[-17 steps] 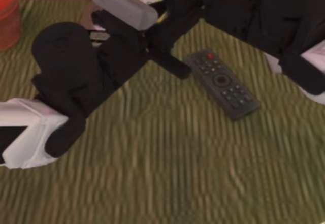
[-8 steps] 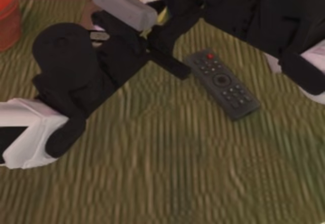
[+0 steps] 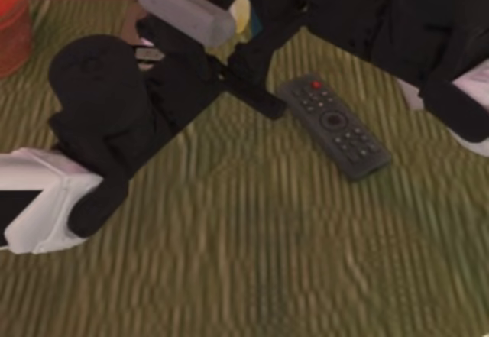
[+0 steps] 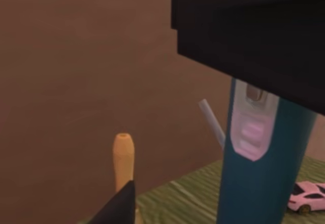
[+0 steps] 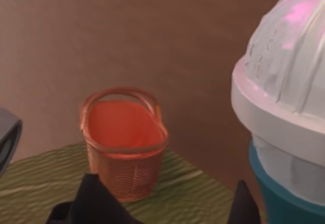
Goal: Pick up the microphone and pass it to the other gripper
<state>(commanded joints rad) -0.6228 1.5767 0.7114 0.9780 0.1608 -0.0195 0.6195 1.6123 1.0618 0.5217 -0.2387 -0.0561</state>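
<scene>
Right gripper (image 3: 250, 31) is clamped on the microphone (image 4: 264, 173), held in the air just beyond the far end of the remote (image 3: 334, 125), black body crossing the teal handle above the white switch strip. Left gripper (image 3: 244, 54) sits beside the remote too, fingers spread wide around the handle.

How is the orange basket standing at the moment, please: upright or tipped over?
Upright: the orange basket rests base-down on the green mat, its open mouth and handle pointing up. Nothing shows inside it.
</scene>
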